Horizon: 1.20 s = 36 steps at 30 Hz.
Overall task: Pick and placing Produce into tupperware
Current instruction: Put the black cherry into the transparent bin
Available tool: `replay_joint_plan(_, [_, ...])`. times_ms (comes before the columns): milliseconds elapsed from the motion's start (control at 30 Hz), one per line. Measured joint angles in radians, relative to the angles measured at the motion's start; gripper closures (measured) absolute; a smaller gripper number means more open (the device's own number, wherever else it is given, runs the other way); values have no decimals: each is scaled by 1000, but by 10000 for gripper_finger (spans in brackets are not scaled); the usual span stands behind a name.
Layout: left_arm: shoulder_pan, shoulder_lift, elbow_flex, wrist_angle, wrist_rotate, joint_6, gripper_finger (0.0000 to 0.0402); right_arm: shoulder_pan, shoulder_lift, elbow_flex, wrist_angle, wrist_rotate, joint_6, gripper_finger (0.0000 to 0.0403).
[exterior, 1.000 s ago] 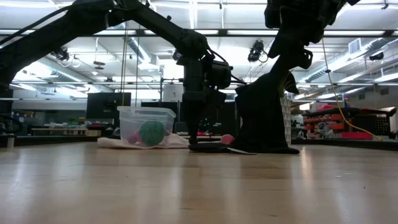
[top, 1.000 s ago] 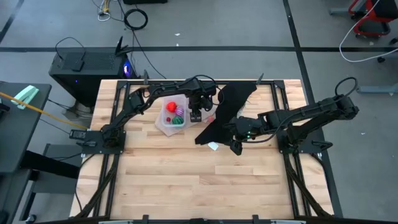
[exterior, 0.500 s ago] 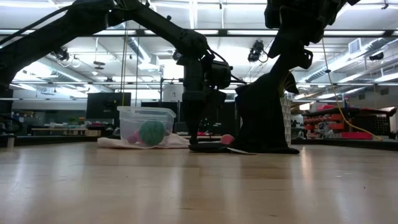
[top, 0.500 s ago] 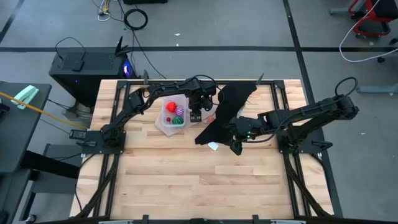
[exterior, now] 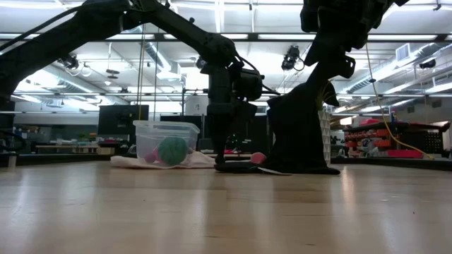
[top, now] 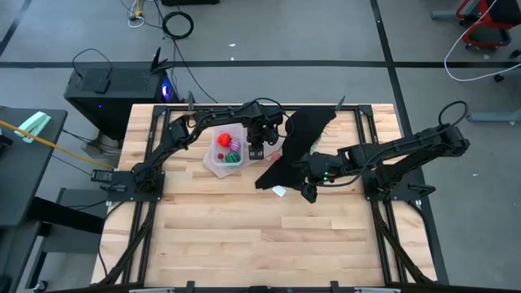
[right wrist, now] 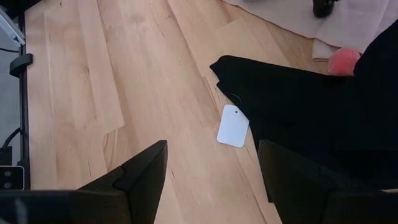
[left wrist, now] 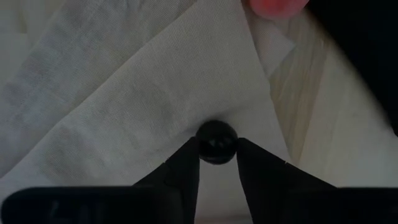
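Observation:
The clear tupperware (top: 216,168) (exterior: 143,134) stands on a white cloth (left wrist: 124,93) at the far left of the table. It holds a red ball (top: 221,140), a magenta piece (top: 232,146) and a green striped piece (top: 234,158) (exterior: 171,149). Just right of it my left gripper (top: 256,152) (left wrist: 217,149) points down at the cloth, shut on a tiny dark round fruit (left wrist: 216,141). A pink piece (top: 275,153) (right wrist: 344,60) lies at the cloth's edge. My right gripper (top: 309,192) (right wrist: 211,180) hangs open above the bare wood beside the black cloth (top: 297,146). My left gripper pinches the tiny dark fruit by its two opposite sides (left wrist: 200,144) between its two fingertips (left wrist: 245,155). The fingers come from above, pointing down. The fruit sits on the white cloth, only at the fingers' free ends.
The black cloth lies crumpled across the table's far middle, partly standing up in the low view (exterior: 300,127). A small white tag (right wrist: 233,126) lies at its near edge. Bare wood stretches across the near half (top: 269,236).

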<state>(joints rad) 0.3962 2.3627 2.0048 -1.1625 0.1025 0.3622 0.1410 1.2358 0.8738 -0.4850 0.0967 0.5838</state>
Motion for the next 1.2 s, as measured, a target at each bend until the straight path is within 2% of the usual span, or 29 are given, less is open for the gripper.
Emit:
replay_joint_plan(333, [0, -1, 2, 0, 1, 0, 338, 0, 0, 0, 0, 0, 0, 144])
replay_joint_plan(733, [-1, -3, 2, -2, 13, -7, 365, 0, 0, 0, 0, 0, 0, 144])
replay_joint_plan(867, [-1, -3, 2, 6, 21, -6, 335, 0, 0, 0, 0, 0, 0, 144])
replay_joint_plan(1200, [-2, -1, 0, 7, 22, -27, 210, 0, 0, 0, 0, 0, 0, 144])
